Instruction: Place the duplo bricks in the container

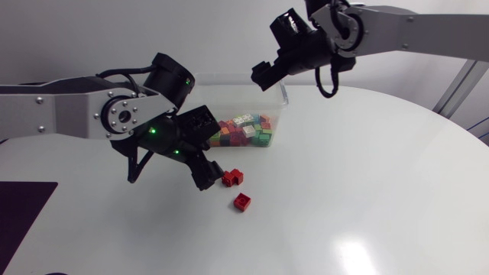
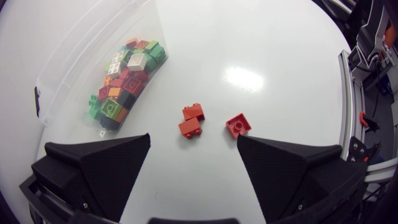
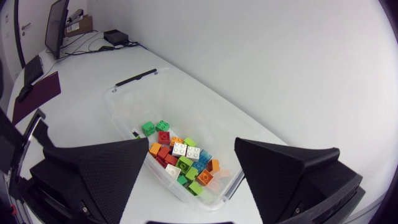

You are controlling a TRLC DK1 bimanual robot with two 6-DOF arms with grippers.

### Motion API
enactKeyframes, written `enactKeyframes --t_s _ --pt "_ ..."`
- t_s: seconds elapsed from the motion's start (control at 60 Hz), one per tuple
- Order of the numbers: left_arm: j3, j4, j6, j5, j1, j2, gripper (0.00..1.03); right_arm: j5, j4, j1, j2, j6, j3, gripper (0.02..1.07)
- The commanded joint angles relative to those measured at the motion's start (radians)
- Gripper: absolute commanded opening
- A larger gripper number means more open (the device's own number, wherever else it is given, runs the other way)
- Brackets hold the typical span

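The left hand (image 2: 194,142) hung released above three red duplo bricks (image 2: 193,120) on the worktop (image 2: 280,50) near the clear container (image 2: 81,50), the right hand (image 3: 191,144) released over it, and a pinch on the touching pair risked flicking one away.

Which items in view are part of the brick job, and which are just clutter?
Job:
- clear plastic container holding mixed coloured duplo bricks
- three loose red duplo bricks on the white table: two side by side, one single
- left gripper, fingers open, loose bricks just ahead

Lying about:
- dark maroon flat mat near the table's left edge
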Motion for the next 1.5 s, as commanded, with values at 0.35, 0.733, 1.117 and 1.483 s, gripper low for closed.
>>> enactKeyframes --t_s 0.35,0.733,1.117,1.483 --pt "0.344 -0.241 -0.213 -0.039 -0.012 0.369 0.96 -0.024 0.029 0.003 -0.339 -0.041 -0.421 1.03" --pt "0.424 -0.246 -0.34 -0.086 -0.059 0.535 0.94 -0.024 0.037 0.009 -0.441 -0.034 -0.547 1.03" --pt "0.461 -0.217 -0.397 -0.091 -0.084 0.607 0.87 -0.024 0.037 0.018 -0.471 -0.026 -0.576 1.03" --pt "0.453 -0.206 -0.429 -0.094 -0.082 0.62 0.33 -0.023 0.038 0.02 -0.486 -0.029 -0.61 1.03"
